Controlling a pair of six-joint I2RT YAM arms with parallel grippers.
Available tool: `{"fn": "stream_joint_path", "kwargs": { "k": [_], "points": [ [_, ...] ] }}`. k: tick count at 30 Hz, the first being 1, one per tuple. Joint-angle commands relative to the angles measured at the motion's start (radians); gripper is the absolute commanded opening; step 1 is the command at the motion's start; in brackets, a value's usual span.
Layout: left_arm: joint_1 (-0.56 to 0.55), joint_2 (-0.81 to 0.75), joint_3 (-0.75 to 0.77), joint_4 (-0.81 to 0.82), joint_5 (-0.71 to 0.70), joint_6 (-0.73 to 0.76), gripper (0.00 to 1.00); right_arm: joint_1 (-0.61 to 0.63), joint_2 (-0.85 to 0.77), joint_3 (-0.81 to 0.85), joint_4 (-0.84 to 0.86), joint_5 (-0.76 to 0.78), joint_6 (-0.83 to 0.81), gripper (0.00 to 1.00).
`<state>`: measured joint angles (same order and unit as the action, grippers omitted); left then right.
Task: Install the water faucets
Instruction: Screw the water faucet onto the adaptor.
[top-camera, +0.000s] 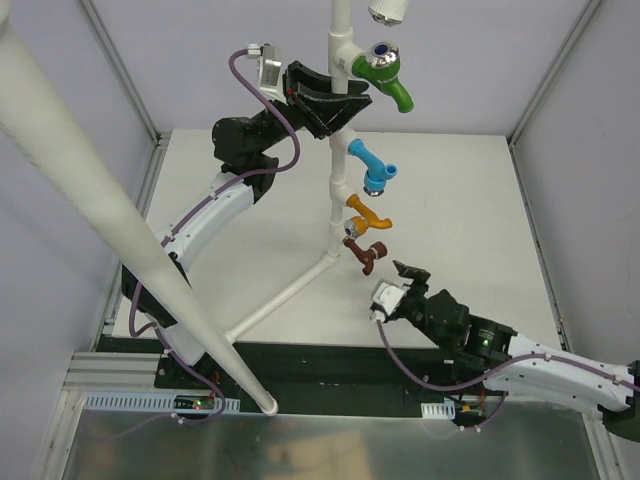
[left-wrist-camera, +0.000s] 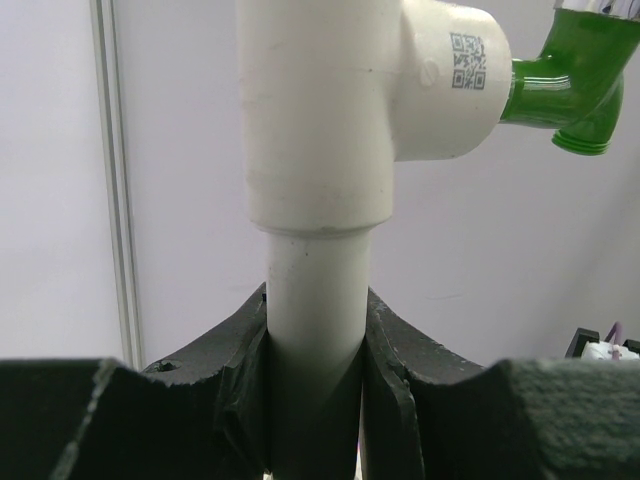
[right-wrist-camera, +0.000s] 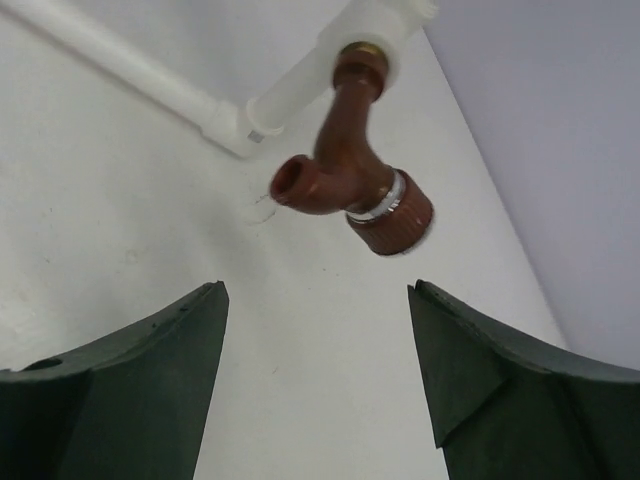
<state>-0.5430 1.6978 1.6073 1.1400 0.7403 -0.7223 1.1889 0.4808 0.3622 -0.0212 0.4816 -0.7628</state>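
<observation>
Your left tool (left-wrist-camera: 315, 350) was clenched on the upright PVC pipe (left-wrist-camera: 312, 270), below the green faucet (left-wrist-camera: 570, 90). Your right tool (right-wrist-camera: 315, 310) stood released, just short of the brown faucet (right-wrist-camera: 350, 180), which sat in the lowest fitting. Judged: final faucet. Next, grip it squarely and confirm it is tight.

The top external camera is looking down from high on the near side of the upright pipe (top-camera: 335, 215), standing well back and taking in all but its top and the table (top-camera: 460, 200) around its foot. The left wrist camera is sitting very close to the upright pipe (left-wrist-camera: 315, 300), facing it level, just beneath the tee carrying the green faucet (left-wrist-camera: 570, 95). The right wrist camera is hanging low near the pipe's foot, facing the brown faucet (right-wrist-camera: 345, 180) at close range. Each wrist view is sharing its faucet with the overhead view: the green faucet (top-camera: 390, 80) is showing high on the pipe, the brown faucet (top-camera: 362, 252) lowest.
</observation>
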Motion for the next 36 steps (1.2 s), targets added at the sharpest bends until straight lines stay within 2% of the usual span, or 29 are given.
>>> {"fn": "stream_joint_path", "kwargs": {
  "k": [1,11,16,18,19,20,21,22,24,26,32,36],
  "points": [
    [-0.012,-0.053,-0.018,0.141,0.108,-0.117,0.0,0.003,0.068,-0.039,0.25,-0.141,-0.486,0.8],
    [-0.012,-0.056,-0.023,0.145,0.114,-0.111,0.0,-0.026,0.402,-0.034,0.572,-0.143,-0.549,0.79],
    [-0.009,-0.055,-0.037,0.167,0.1,-0.124,0.0,-0.106,0.562,-0.025,0.668,-0.095,-0.549,0.71],
    [-0.006,-0.052,-0.038,0.176,0.097,-0.134,0.0,-0.132,0.614,-0.026,0.737,-0.063,-0.532,0.62],
    [-0.006,-0.05,-0.037,0.179,0.097,-0.135,0.0,-0.141,0.64,-0.023,0.779,-0.04,-0.511,0.53],
    [-0.006,-0.049,-0.035,0.181,0.097,-0.14,0.0,-0.147,0.656,-0.017,0.805,-0.009,-0.469,0.37],
    [-0.005,-0.049,-0.033,0.179,0.097,-0.14,0.0,-0.147,0.669,-0.002,0.81,0.018,-0.413,0.12],
    [-0.005,-0.05,-0.03,0.179,0.1,-0.14,0.0,-0.146,0.673,0.006,0.805,0.047,-0.338,0.0],
    [-0.003,-0.052,-0.03,0.176,0.1,-0.138,0.0,-0.144,0.661,-0.005,0.797,0.034,-0.217,0.0],
    [-0.002,-0.056,-0.032,0.175,0.1,-0.135,0.0,-0.138,0.622,-0.006,0.756,0.028,-0.018,0.0],
    [0.002,-0.058,-0.041,0.179,0.102,-0.135,0.0,-0.14,0.49,-0.068,0.744,0.005,0.8,0.0],
    [0.003,-0.055,-0.046,0.188,0.097,-0.143,0.0,-0.14,0.458,-0.167,0.851,0.101,1.363,0.0]
  ]
}}
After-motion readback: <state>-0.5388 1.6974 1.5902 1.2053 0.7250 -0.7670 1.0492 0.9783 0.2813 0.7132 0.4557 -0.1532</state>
